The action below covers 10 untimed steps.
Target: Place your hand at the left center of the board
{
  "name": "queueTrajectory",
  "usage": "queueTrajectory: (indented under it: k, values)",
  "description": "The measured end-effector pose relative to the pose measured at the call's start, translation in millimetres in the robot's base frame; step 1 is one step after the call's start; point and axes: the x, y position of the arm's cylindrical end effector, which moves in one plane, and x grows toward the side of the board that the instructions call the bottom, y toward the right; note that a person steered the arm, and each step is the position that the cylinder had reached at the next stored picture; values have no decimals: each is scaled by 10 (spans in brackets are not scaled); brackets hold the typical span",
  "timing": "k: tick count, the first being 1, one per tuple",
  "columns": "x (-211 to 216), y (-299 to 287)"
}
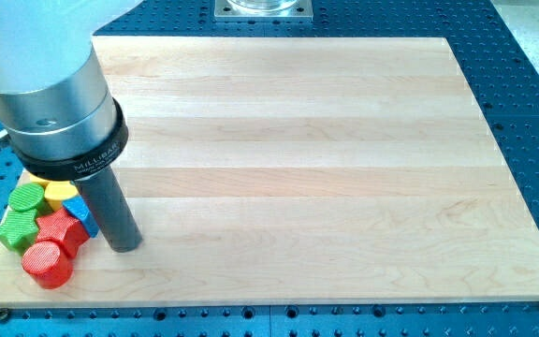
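My arm (40, 70) is a broad cylinder, white above and brushed silver below, ringed at its base by a black collar with pale lettering I cannot read. From the collar's 5 o'clock edge runs a plain dark grey rod, ending in my tip (125, 247).

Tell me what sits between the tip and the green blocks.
In the camera view, the blue block and a red block lie between my tip and the green blocks.
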Motion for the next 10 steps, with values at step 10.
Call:
queueTrajectory:
  k: [10]
  values:
    - [-634,457]
